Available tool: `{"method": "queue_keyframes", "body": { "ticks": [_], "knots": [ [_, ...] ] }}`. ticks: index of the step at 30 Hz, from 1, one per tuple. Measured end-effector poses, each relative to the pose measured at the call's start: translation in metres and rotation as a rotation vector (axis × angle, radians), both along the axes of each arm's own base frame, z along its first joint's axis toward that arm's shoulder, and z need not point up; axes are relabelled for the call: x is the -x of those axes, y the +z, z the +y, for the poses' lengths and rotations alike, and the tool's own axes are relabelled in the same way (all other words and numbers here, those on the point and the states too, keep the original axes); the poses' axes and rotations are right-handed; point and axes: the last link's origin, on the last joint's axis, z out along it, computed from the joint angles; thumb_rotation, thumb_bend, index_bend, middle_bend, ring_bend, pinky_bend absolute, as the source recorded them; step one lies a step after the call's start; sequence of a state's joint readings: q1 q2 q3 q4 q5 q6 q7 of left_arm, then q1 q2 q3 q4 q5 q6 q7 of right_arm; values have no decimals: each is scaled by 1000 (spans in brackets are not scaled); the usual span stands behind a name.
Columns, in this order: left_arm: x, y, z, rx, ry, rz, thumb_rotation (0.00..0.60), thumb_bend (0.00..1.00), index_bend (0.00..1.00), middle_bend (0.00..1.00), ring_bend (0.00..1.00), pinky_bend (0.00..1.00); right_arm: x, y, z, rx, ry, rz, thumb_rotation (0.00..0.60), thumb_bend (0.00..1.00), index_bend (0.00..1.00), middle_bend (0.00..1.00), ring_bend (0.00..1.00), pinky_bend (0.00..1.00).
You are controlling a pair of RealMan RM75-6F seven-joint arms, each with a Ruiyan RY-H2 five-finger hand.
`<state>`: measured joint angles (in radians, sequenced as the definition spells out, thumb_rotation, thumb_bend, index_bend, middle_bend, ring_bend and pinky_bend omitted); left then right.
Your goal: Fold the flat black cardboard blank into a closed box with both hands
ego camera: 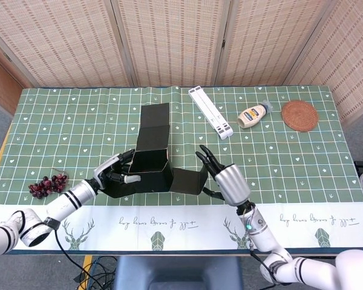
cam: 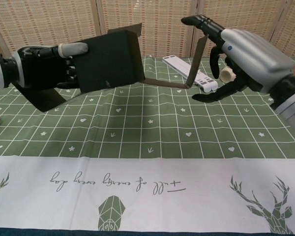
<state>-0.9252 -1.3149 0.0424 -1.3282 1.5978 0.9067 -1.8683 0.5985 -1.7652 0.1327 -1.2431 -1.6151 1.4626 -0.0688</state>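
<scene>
The black cardboard box point(ego camera: 150, 174) point(cam: 108, 61) is partly folded, open on top, with its lid flap standing at the far side and a long side flap point(ego camera: 190, 180) point(cam: 187, 69) sticking out to the right. My left hand point(ego camera: 116, 171) point(cam: 44, 64) grips the box's left wall, thumb over the rim, and holds it lifted off the table. My right hand point(ego camera: 225, 180) point(cam: 246, 56) has its fingers spread, fingertips at the upturned end of the side flap; it holds nothing.
On the green tablecloth point(ego camera: 278, 157) lie a white folded stand point(ego camera: 212, 112), a squeeze bottle point(ego camera: 254, 115) and a woven coaster point(ego camera: 299, 115) at the back right. A bunch of dark grapes point(ego camera: 47, 185) sits near the front left edge.
</scene>
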Motion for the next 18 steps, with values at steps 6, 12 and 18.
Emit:
{"method": "queue_keyframes", "body": {
  "ticks": [6,12,18],
  "knots": [
    [2,1,-2,9,-19,17,600,76,191,255,676,886,-17,-19,-7,41,33,-57,600,34,0,0,639,1000],
    [6,0,-3,-12,-84,87,600,76,191,255,675,886,-37,-20,-10,91,113,-105,600,100,0,0,639,1000],
    [9,-4,-2,-49,-147,145,600,76,192,255,671,886,-42,-10,-13,119,172,-50,600,101,0,0,639,1000]
  ]
}}
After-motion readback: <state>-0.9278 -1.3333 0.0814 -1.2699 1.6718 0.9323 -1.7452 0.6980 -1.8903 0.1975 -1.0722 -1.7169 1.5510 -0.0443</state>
